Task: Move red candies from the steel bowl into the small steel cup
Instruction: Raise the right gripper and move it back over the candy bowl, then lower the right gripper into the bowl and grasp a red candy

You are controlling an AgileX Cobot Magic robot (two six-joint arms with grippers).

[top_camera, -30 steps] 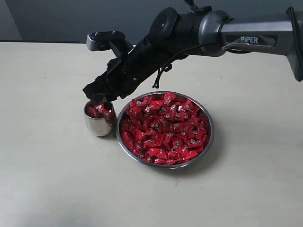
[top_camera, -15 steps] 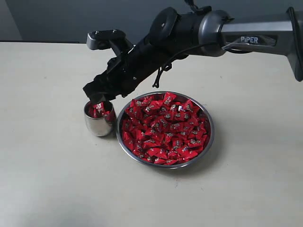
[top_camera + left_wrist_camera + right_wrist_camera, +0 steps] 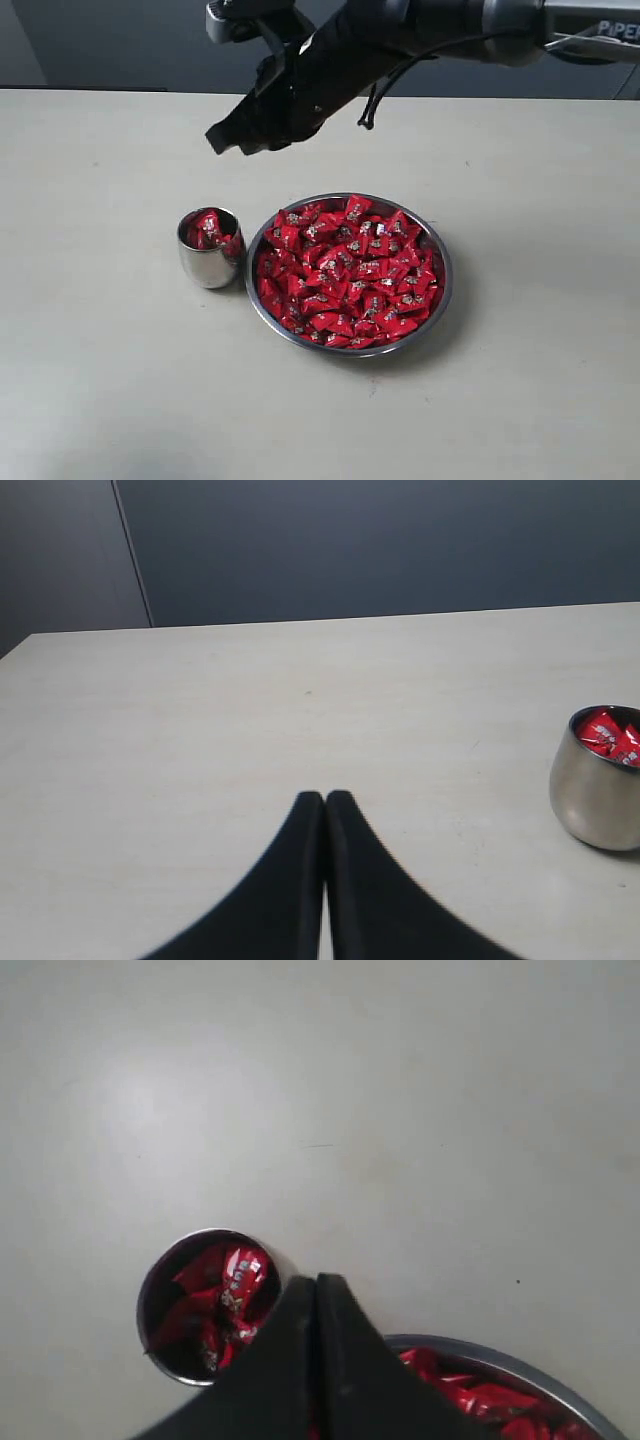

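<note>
Red candies (image 3: 345, 270) lie in cup (image 3: 205, 268) & bowl (image 3: 441, 300), well below R fingers (image 3: 226, 136), pressed together, nothing held.

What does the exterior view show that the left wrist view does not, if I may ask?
Only the exterior view shows the wide shallow stainless steel bowl heaped with red-wrapped candies, and the black right gripper, shut, hanging above the pale table. Only the left wrist view shows the black left gripper, also shut. Both show the small polished steel cup holding a few candies on that table.
</note>
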